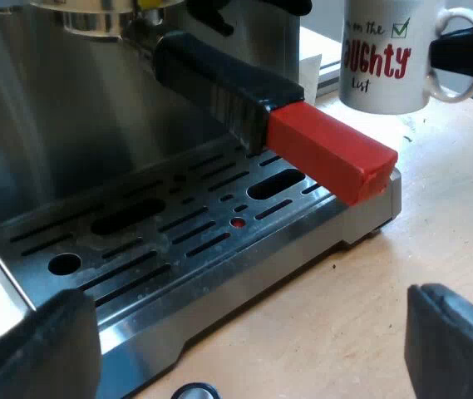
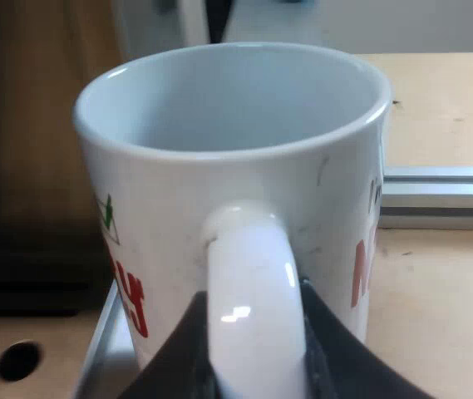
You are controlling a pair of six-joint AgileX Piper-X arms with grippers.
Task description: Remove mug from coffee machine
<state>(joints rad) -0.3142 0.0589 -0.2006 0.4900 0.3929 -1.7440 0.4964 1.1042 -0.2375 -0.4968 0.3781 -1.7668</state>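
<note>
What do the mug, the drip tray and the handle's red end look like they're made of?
The mug: likely glazed ceramic, white and glossy, with bright highlights on its handle. The drip tray: brushed metal, probably stainless steel, with a dull grey sheen and slots. The red end: probably matte plastic, flat colour, little shine.

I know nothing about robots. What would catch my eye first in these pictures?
The white mug with red lettering stands out, its handle pinched between the right gripper's black fingers, held off the espresso machine's slotted drip tray. Next comes the dark handle with its bright red end, locked into the machine's front and jutting over that tray.
</note>
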